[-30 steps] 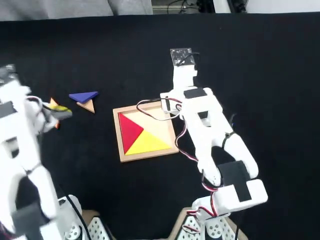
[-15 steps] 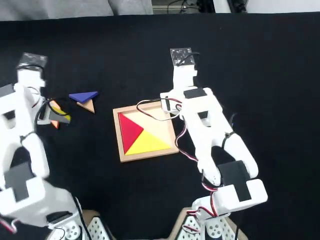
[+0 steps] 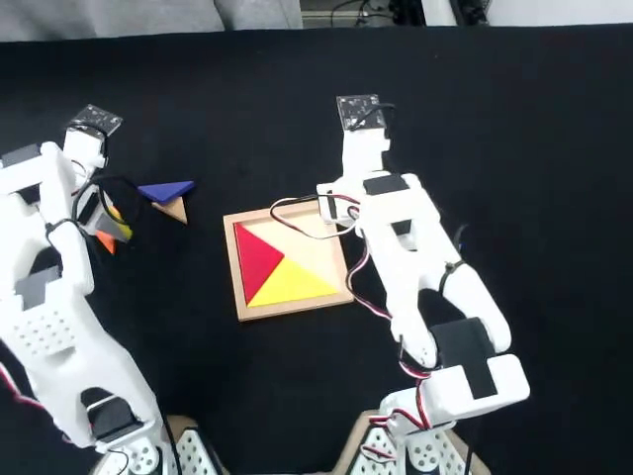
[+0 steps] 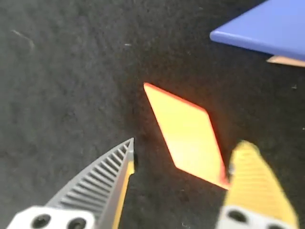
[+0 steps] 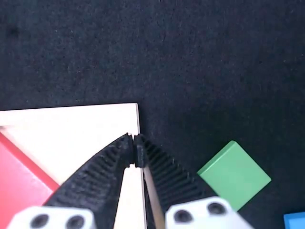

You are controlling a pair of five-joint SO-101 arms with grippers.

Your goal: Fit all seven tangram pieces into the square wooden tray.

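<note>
The square wooden tray lies flat near the middle of the black cloth worktop, slightly skewed to the worktop's edges. It has a pale raised rim and a smooth pale floor. Inside, a red triangle sits against the left rim and a yellow triangle against the near rim, and the two meet along one straight edge. The far-right half of the floor is bare wood.

The white right arm hangs over the tray's far-right corner. The right end effector is clenched on nothing, its ribbed black fingertips pressed together right over the rim's corner. A green square block with crisp edges lies on the cloth near that corner, apart from the tray.

Matte dark cloth runs between the tray and the loose pieces to its left. There, a blue triangle touches a small tan triangle. Nearby, an orange parallelogram lies flat and glossy. The left end effector is released and straddles it. The yellow finger is at the piece's edge, and the grey ribbed finger stands apart with cloth between.
</note>
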